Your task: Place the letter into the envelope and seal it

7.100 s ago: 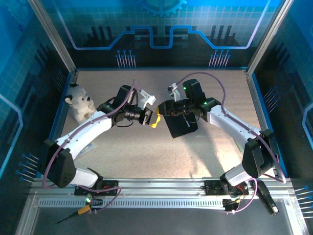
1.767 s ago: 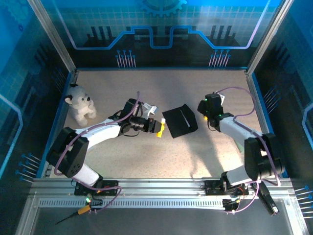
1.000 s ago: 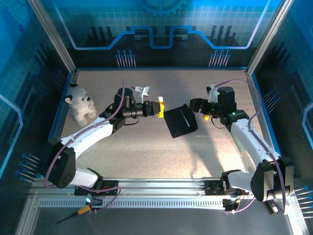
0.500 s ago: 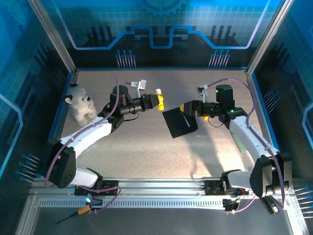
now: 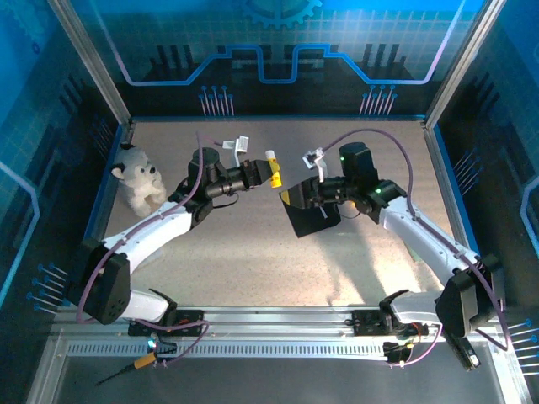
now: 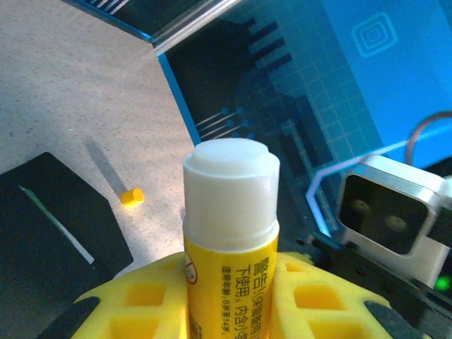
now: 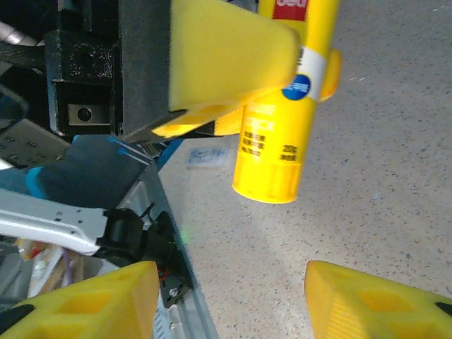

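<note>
While scanning outward from the near side, spotted the envelope first, lying flat on the table. Reckon the letter already tucked inside, can't confirm. Then the right gripper, hovering just over the envelope's left edge. Swung in from the envelope's right side within the last second, jaws half open and narrowing, nothing between them. Beyond the envelope's far-left corner, left gripper clamped tight on the glue stick, held up off the surface. Looks like glue prep, so sealing next.
</note>
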Controlling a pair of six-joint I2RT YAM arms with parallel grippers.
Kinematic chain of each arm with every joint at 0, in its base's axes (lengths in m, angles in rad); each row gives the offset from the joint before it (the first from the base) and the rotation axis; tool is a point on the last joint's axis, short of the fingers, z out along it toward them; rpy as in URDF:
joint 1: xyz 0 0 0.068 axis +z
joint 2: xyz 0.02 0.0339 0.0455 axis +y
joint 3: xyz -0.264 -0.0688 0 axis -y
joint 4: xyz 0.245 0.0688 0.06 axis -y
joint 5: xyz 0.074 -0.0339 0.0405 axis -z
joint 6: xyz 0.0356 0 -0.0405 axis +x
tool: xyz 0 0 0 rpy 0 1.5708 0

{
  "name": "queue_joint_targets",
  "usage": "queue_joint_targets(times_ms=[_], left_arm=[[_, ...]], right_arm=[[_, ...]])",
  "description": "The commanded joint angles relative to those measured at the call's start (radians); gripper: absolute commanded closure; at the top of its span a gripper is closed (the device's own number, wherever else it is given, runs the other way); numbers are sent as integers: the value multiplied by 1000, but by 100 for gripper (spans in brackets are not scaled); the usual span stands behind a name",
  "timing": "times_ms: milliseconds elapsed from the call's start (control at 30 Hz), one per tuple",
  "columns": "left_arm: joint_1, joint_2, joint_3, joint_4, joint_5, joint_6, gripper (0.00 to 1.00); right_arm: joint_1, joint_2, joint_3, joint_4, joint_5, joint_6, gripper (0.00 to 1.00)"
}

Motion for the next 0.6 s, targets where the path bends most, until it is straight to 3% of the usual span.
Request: queue_joint_targets(times_ms=[0, 200, 567], left_arm=[[4, -62, -17, -19, -62, 3, 100], [1, -84, -27, -28, -79, -13, 100], [-10, -99, -32, -52, -74, -3, 100]], right_arm=[[65, 11, 64, -98, 230, -28, 44], [129, 74, 126, -99, 354, -7, 47], [167, 156, 193, -46, 374, 15, 51]])
